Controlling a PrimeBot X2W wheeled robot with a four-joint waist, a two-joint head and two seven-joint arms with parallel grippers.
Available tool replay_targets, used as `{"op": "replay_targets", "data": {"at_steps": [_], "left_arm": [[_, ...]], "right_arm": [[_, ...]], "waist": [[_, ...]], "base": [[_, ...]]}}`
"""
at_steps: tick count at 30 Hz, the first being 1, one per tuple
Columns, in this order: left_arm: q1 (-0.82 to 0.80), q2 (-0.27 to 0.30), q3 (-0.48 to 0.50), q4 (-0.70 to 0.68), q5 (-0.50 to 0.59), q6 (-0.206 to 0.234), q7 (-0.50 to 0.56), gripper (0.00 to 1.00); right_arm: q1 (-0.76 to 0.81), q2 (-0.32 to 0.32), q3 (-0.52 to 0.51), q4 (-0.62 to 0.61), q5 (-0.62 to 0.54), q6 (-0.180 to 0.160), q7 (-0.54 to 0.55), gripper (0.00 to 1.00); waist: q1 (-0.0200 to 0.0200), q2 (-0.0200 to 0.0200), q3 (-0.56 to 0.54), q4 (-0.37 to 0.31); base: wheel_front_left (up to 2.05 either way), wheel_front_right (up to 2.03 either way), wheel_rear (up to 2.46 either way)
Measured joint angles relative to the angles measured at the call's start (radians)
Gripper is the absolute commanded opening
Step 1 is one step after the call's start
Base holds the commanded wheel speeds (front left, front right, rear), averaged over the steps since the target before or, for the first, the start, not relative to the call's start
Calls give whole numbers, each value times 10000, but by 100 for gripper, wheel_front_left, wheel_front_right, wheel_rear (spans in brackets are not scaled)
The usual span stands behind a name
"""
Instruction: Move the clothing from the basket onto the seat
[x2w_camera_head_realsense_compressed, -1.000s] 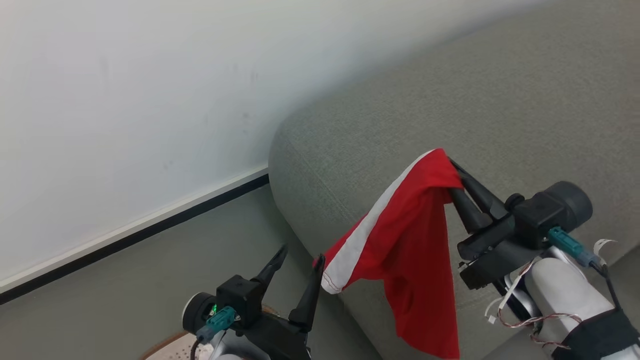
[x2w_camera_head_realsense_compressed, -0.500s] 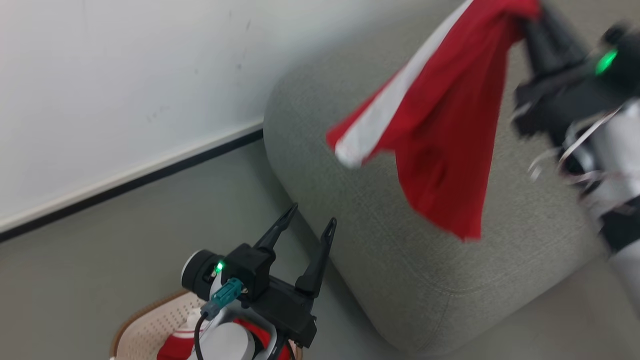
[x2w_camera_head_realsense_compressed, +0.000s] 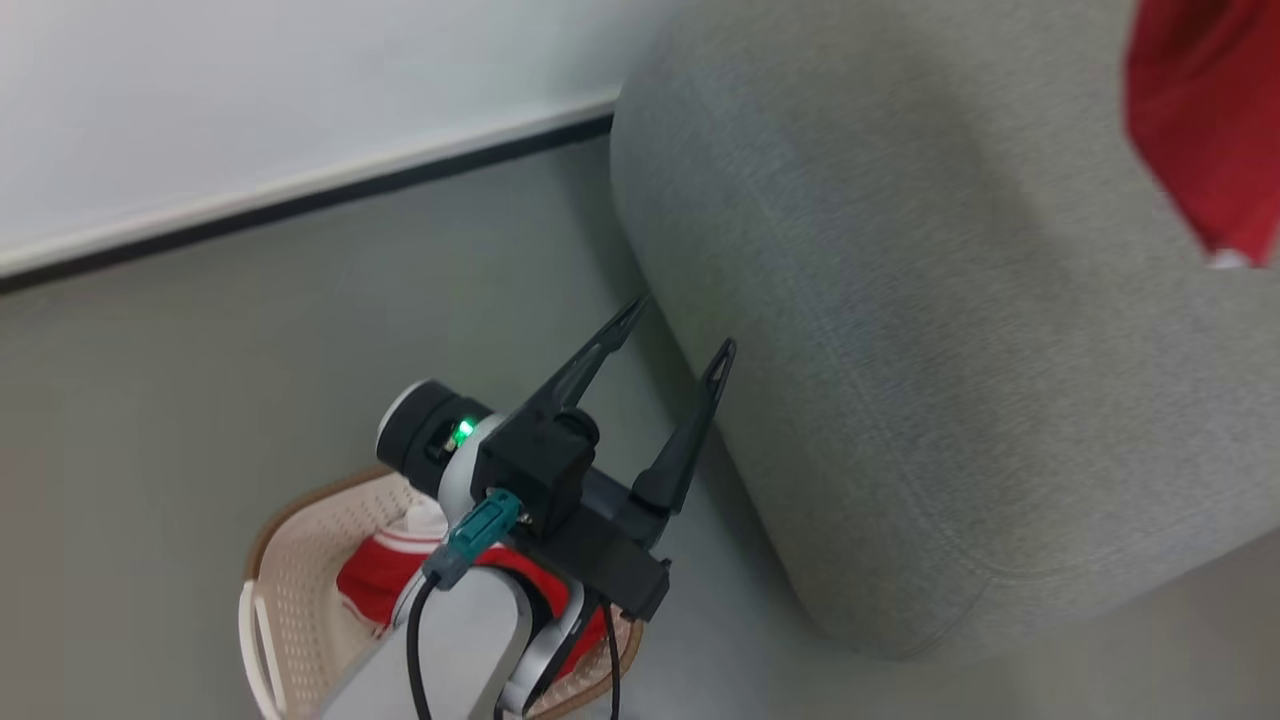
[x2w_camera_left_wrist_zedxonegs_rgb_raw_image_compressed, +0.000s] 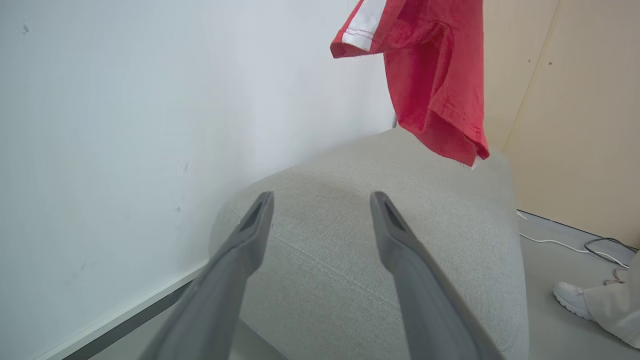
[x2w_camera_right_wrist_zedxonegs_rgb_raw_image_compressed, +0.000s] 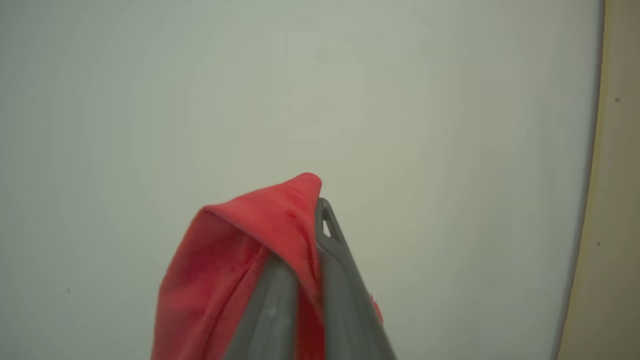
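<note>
Garment (x2w_camera_left_wrist_zedxonegs_rgb_raw_image_compressed: 435, 75) lifted higher, now clear above seat (x2w_camera_left_wrist_zedxonegs_rgb_raw_image_compressed: 400, 260) | right fingers (x2w_camera_right_wrist_zedxonegs_rgb_raw_image_compressed: 335, 255) pinching it | left fingers (x2w_camera_head_realsense_compressed: 685, 445) spread near basket (x2w_camera_head_realsense_compressed: 275, 600)

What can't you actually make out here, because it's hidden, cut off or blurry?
Head view: second garment, in the basket, mostly hidden behind the left arm.
Head view: hanging garment, blurred, cut by the right edge.
Left wrist view: a person's trouser leg, cut by the right edge.
</note>
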Motion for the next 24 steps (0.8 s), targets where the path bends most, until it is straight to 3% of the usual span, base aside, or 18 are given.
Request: {"op": "replay_targets", "data": {"at_steps": [13, 24], "left_arm": [[-790, 282, -15, -888, 491, 0, 669, 100], [-1578, 727, -46, -1398, 1009, -90, 1379, 100]], "right_arm": [[-662, 67, -362, 1191, 355, -173, -67, 0], [566, 941, -382, 2656, 859, -130, -742, 0]], "waist": [[1, 0, 1787, 483], [1, 1, 3462, 65]], "base": [[0, 0, 0], [0, 0, 0]]}}
